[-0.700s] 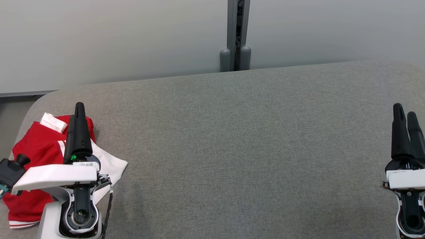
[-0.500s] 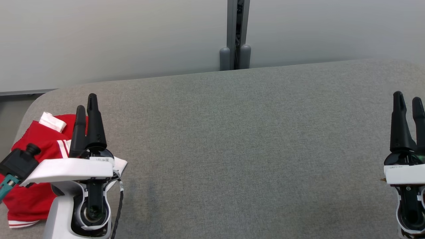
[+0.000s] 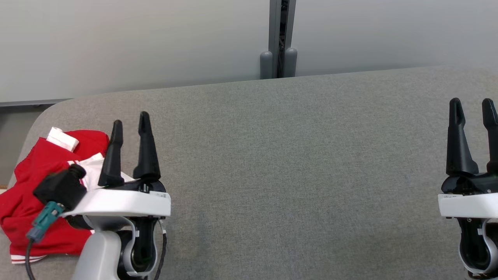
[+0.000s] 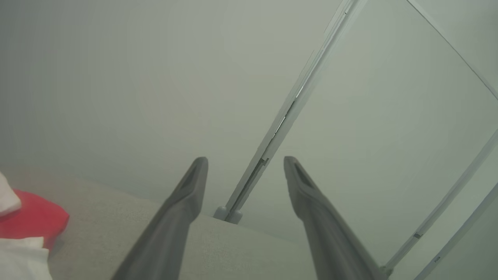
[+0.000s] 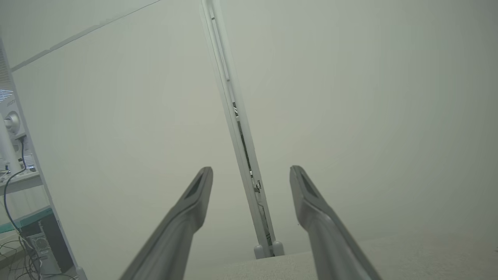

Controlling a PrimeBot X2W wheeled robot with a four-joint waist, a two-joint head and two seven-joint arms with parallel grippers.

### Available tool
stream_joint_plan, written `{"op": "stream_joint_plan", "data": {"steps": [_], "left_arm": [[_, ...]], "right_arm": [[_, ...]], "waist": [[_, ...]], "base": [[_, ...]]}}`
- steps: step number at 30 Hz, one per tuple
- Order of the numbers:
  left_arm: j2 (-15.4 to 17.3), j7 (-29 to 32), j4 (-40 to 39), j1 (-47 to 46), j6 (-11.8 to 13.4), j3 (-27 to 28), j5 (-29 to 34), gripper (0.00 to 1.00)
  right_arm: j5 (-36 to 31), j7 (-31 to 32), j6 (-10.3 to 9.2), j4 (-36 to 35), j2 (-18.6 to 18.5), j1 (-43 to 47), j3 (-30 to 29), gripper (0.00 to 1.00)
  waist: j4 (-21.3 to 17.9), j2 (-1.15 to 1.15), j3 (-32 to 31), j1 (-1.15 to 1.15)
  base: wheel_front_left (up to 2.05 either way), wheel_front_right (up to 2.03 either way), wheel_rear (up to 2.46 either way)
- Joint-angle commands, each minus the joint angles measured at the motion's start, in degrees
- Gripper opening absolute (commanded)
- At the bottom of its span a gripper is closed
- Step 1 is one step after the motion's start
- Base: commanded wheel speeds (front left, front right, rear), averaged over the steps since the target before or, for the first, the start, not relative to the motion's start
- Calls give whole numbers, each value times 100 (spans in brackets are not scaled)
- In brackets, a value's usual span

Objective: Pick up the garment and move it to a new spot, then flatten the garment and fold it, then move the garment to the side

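A red garment with white trim (image 3: 33,182) lies bunched at the near left corner of the grey padded table (image 3: 291,155); its edge also shows at the left of the left wrist view as the garment (image 4: 31,219). My left gripper (image 3: 130,122) hovers just right of it, open and empty, its fingers (image 4: 186,202) spread apart. At the far right my right gripper (image 3: 472,107) is open with nothing between its fingers (image 5: 194,202).
Pale wall panels stand behind the table, joined by a grey post (image 3: 281,39) with two rounded feet. A desk with cables and a computer (image 5: 19,202) shows at the left of the right wrist view.
My left gripper has swung right off the garment and stayed open. The right gripper has stayed open too and risen slightly. The garment stays put.
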Motion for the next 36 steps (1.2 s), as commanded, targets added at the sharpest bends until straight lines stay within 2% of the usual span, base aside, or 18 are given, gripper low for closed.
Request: {"op": "stream_joint_plan", "data": {"steps": [1, 13, 20, 27, 36], "left_arm": [[23, -63, -10, 8, 3, -118, 363, 100], [28, -222, 515, 108, 175, -637, 1397, 100], [31, -321, 702, 256, 287, -773, 1721, 100], [32, -398, 735, 384, 373, -791, 1919, 100], [34, -497, 1025, 506, 258, -988, 2236, 100]], "right_arm": [[-231, -89, 9, -109, -89, -62, 58, 100], [-863, -268, 9, 94, -62, 62, 263, 100], [-950, -377, 10, 575, 62, 156, 275, 100], [-1064, -466, 10, 878, 20, 193, 454, 100], [-1338, -578, 10, 1126, 69, 284, 469, 100]], "waist": [[2, 0, 9, 0], [-32, 0, 88, 0], [-62, 0, 145, 0], [-87, 0, 166, 0], [-102, 0, 197, 0]], "base": [[0, 0, 0], [0, 0, 0], [0, 0, 0], [0, 0, 0], [0, 0, 0]]}}
